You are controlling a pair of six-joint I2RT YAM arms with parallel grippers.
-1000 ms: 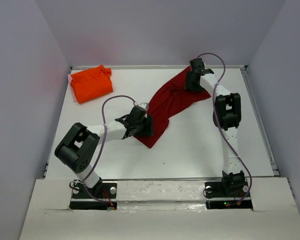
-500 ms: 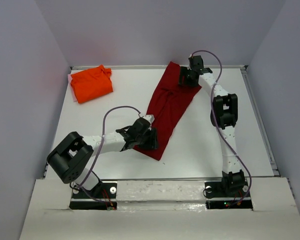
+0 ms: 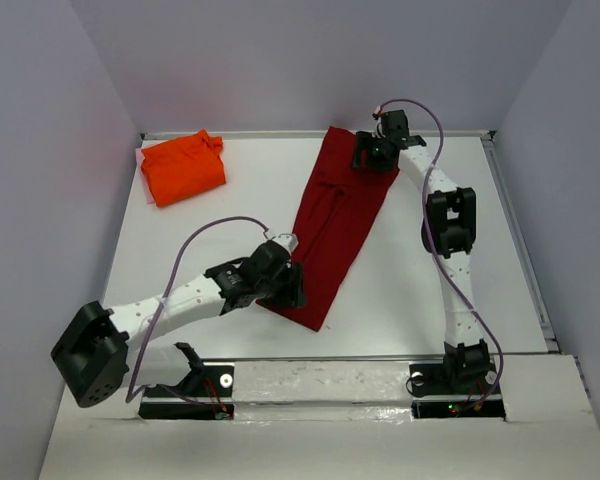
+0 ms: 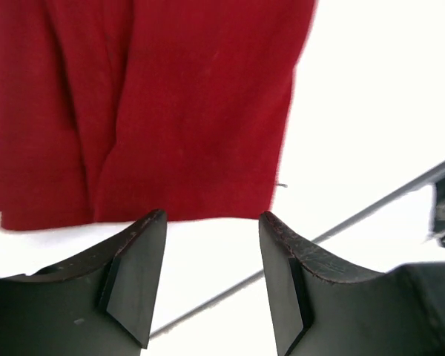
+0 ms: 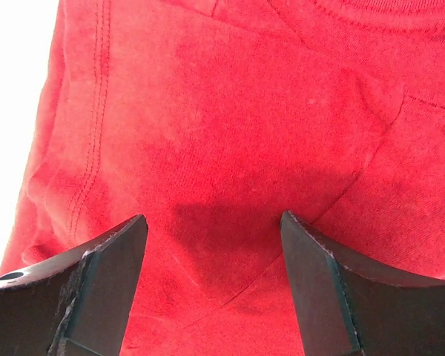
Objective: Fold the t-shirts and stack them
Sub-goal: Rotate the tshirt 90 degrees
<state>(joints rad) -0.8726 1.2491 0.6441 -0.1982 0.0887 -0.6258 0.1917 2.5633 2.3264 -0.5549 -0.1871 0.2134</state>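
Observation:
The dark crimson t-shirt [image 3: 332,215] lies as a long folded strip from the far middle of the table toward the near middle. My left gripper [image 3: 290,286] is open and empty at the strip's near end. In the left wrist view its jaws [image 4: 211,248] stand apart over white table, just short of the shirt's edge [image 4: 148,104]. My right gripper [image 3: 370,154] is open over the strip's far end. In the right wrist view its jaws [image 5: 211,248] stand apart just above the red cloth [image 5: 230,111], holding nothing. The orange t-shirt [image 3: 183,166] lies folded at the far left corner.
White table [image 3: 230,215] with a raised rim at the far edge [image 3: 280,133] and a rail along the right side [image 3: 525,250]. Grey walls close in the left, right and back. A cable loops above each arm.
The red shirt swung from a slanted, draped line into a straighter flat strip. The left gripper moved nearer along the near end, and the right gripper shifted left at the far end.

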